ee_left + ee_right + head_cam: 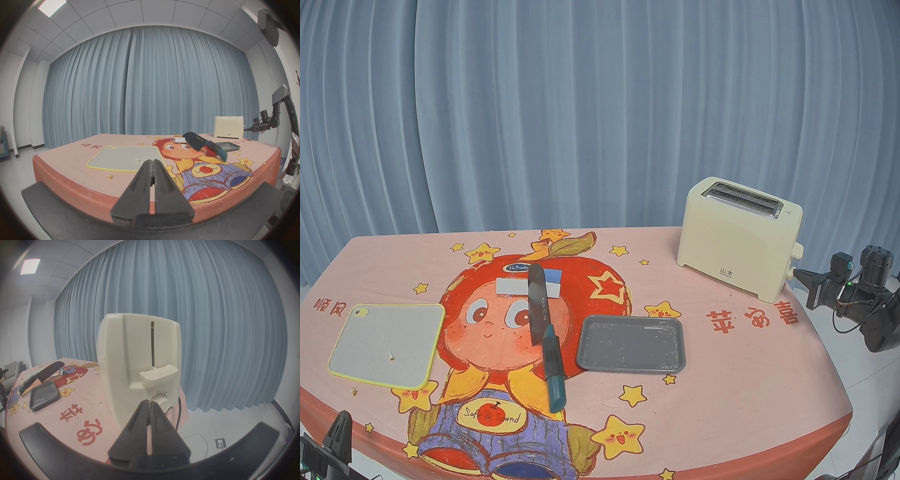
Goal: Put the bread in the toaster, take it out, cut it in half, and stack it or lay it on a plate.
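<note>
The cream toaster (pixel 737 244) stands at the table's far right, its two slots (pixel 742 199) facing up; what is inside them is hidden. Its side lever (pixel 157 374) sits at the bottom of its track. My right gripper (pixel 798 272) is shut with nothing in it. It hovers just off the table edge and points at the toaster's lever side (pixel 140 365), a short gap away; its tip (pixel 148 403) is level with the dial. My left gripper (pixel 153 161) is shut and empty, low off the table's front left corner (pixel 339 422). A grey tray (pixel 631 344) lies mid-table.
A knife (pixel 545 331) with a teal handle lies left of the tray, its dark blade resting on a white and blue block (pixel 515 285). A grey cutting board with a yellow rim (pixel 387 344) lies at the left, with a few crumbs on and near it.
</note>
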